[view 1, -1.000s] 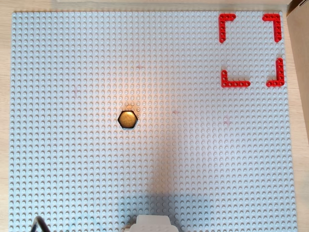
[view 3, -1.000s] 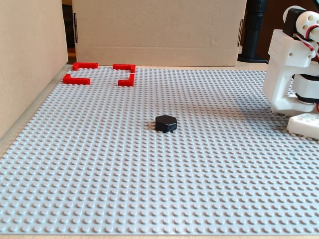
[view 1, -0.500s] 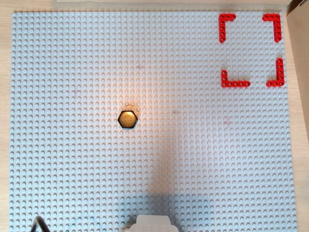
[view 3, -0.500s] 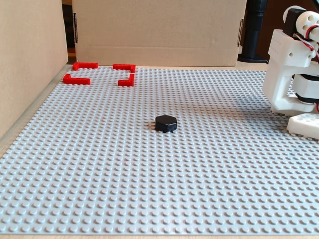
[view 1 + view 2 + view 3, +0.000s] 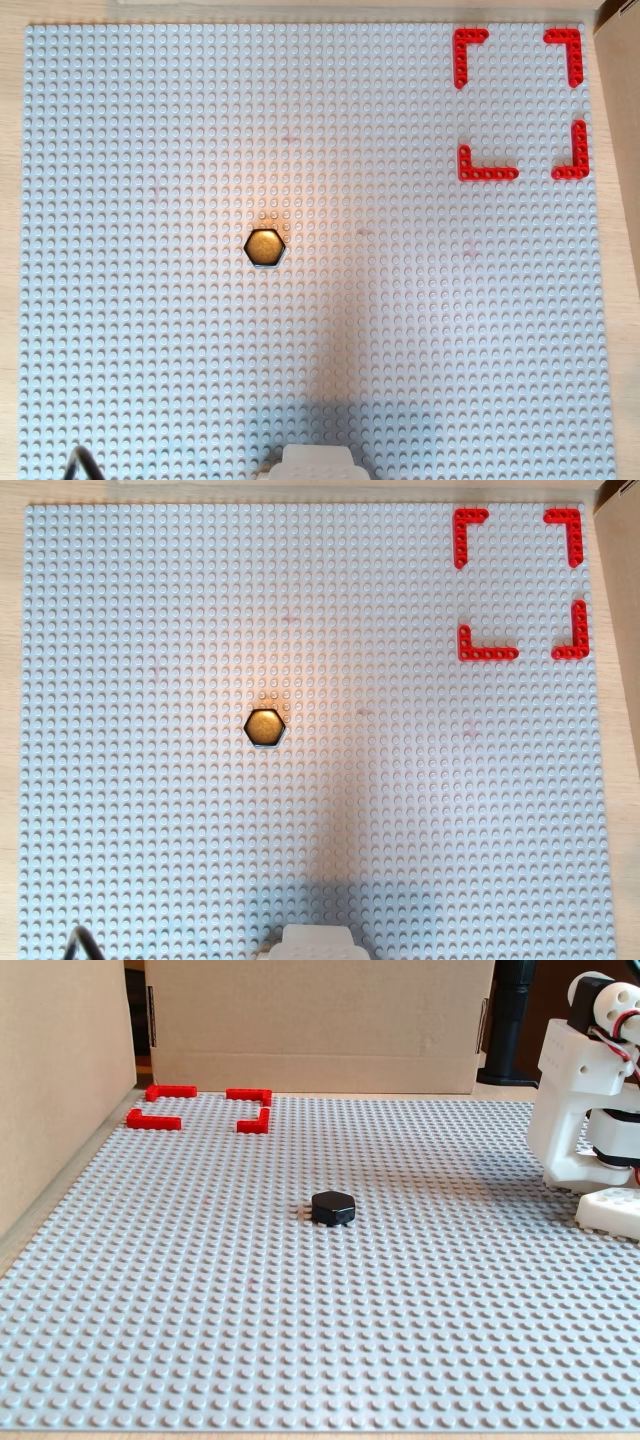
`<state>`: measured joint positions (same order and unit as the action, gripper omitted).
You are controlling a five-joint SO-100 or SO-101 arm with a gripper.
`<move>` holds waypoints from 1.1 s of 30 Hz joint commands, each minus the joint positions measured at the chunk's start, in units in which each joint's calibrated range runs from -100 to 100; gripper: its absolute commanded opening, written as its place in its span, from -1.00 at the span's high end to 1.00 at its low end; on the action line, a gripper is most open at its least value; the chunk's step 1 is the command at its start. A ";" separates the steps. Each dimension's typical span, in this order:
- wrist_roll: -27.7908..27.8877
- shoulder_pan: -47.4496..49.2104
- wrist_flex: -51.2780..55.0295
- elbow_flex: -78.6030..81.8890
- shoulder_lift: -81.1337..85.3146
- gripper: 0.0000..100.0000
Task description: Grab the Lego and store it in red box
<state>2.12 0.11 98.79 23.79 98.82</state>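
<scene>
The Lego [image 5: 265, 247] [image 5: 265, 727] is a small bronze-brown hexagon lying flat near the middle of the grey baseplate [image 5: 150, 350]; in the fixed view the Lego [image 5: 333, 1207] looks black. The red box [image 5: 487, 173] [image 5: 487, 653] is a square outline of thin red L-shaped corner pieces at the top right in both overhead views, and the red box [image 5: 155, 1120] sits at the far left in the fixed view. Nothing lies inside it. Only the white arm base [image 5: 580, 1110] shows; the gripper is out of view.
Cardboard walls stand along the back [image 5: 320, 1020] and left side [image 5: 50, 1080] of the baseplate, close to the red box. A black post [image 5: 510, 1020] rises behind the arm. A white arm part [image 5: 312, 462] pokes in at the bottom edge of both overhead views.
</scene>
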 commanded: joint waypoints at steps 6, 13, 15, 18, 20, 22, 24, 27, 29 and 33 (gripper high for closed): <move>-0.04 0.23 -0.11 -0.70 -0.43 0.97; -2.33 0.23 0.07 -7.25 -8.99 0.96; -2.65 0.23 -0.11 -10.61 -13.05 0.93; -2.91 0.30 0.16 -16.07 -19.16 0.88; -2.91 0.30 0.16 -20.16 -22.88 0.87; -2.91 0.75 0.16 -23.07 -26.10 0.87; -2.91 4.10 0.24 -24.16 -28.73 0.84; -2.75 10.27 0.24 -23.88 -31.95 0.81; -2.59 10.57 0.24 -24.52 -33.48 0.81; -2.54 11.69 0.24 -24.52 -37.38 0.81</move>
<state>-0.56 10.65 98.79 0.54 65.17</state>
